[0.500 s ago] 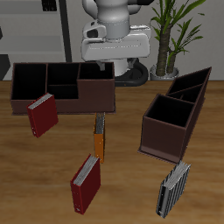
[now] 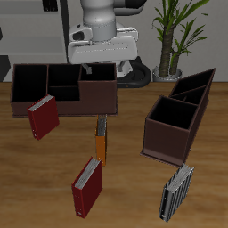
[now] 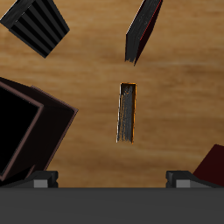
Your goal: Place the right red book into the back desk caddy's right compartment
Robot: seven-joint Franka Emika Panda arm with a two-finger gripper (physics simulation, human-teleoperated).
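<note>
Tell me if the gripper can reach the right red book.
Probably yes: the right red book stands uncovered by the back caddy's front wall; the open gripper hangs above and to one side, nothing between.

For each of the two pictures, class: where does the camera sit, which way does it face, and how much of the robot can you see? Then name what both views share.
Exterior view: in front of and above the table, facing the robot's base at the back; shows the arm over the back desk caddy.
Wrist view: on the gripper, looking down at the tabletop; only its dark body and fingers show.
Shared: the thin orange book, the striped book, the front red book.
</note>
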